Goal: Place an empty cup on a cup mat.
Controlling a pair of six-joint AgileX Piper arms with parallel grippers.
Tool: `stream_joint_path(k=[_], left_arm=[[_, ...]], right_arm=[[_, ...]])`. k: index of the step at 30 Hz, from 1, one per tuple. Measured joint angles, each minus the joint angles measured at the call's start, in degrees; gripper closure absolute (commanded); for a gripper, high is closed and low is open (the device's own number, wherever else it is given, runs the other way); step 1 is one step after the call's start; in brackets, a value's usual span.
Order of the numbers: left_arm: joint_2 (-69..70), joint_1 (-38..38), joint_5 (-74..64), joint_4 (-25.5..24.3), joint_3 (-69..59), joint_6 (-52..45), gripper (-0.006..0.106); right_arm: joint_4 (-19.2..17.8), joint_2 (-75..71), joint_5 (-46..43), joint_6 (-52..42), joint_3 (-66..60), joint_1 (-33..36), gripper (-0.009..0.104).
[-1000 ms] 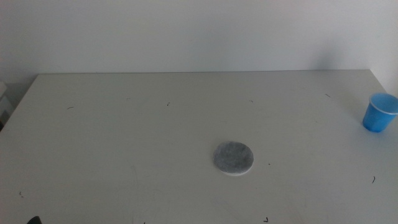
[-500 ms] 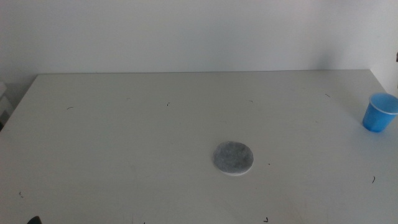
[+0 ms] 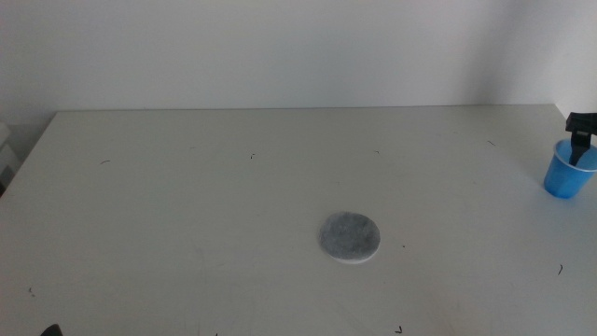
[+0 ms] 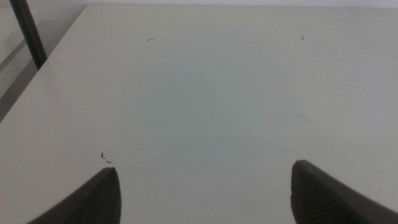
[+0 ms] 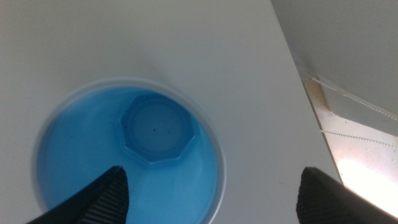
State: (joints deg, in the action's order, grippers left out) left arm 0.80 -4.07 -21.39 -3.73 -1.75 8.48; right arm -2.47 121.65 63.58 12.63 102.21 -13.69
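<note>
The blue cup [image 3: 567, 170] stands upright on the table near its right edge. It is empty, as the right wrist view [image 5: 127, 149] shows from straight above. My right gripper [image 3: 578, 140] hangs just above the cup's rim with its jaws open; in the right wrist view [image 5: 211, 186] one jaw is over the cup's mouth and the other beyond its rim. The grey cup mat [image 3: 351, 237] lies flat in the middle of the table, well left of the cup, with nothing on it. My left gripper [image 4: 205, 180] waits open and empty over the table's near left part.
The white table [image 3: 233, 205] ends close behind the cup on the right, and its edge [image 5: 298, 81] shows in the right wrist view. A dark post [image 4: 28, 34] stands beyond the table's corner in the left wrist view.
My right gripper has come into the middle view from the right edge and moved down over the cup. The cup and the mat have not moved.
</note>
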Motion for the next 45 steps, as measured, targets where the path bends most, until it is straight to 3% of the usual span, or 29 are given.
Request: stream_joint_path(k=[6,17,34,45], left_arm=[[0.0,0.0,0.0,0.0,0.0,0.0,-0.005],[0.0,0.0,0.0,0.0,0.0,0.0,-0.005],[0.0,0.0,0.0,0.0,0.0,0.0,-0.005],[0.0,0.0,0.0,0.0,0.0,0.0,-0.005]], right_arm=[[0.0,1.53,-1.54,0.14,0.05,0.0,0.031],[0.0,1.96,-2.47,0.25,0.05,0.0,0.095],[4.23,-8.52,1.14,-0.47,0.12,1.7,0.096],[7.21,-19.5,5.65,-0.74,0.12,16.89,0.096]])
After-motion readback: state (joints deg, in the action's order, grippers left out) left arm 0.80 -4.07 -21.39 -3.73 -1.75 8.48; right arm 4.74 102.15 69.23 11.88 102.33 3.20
